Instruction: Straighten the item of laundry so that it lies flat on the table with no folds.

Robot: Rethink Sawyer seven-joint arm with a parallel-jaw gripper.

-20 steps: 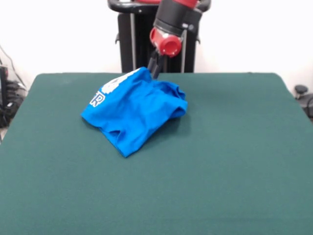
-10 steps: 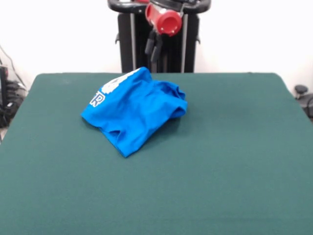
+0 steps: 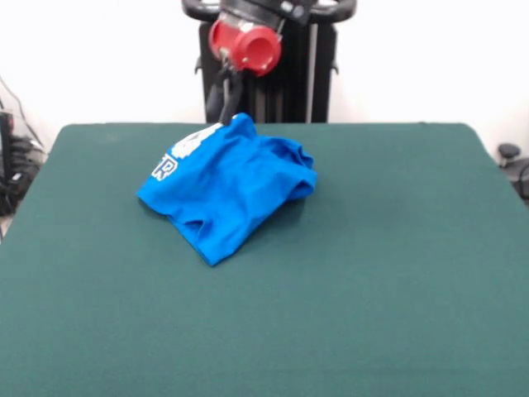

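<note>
The item of laundry [image 3: 227, 186], a bright blue T-shirt, lies crumpled and folded over itself on the far left part of the green table [image 3: 397, 281]. White lettering shows at its left end, and its right end is bunched into a ridge. My gripper [image 3: 225, 112] hangs under the red wrist, well above the shirt. It is open with nothing between its dark fingers, and it does not touch the cloth.
The black pedestal [image 3: 289, 83] stands behind the table's far edge. Cables and dark equipment [image 3: 12, 165] sit off the left side, and a small dark object [image 3: 511, 157] sits past the right edge.
The gripper rose from beside the shirt's far corner, then moved left and came back down toward the far edge. The shirt has kept its shape.
</note>
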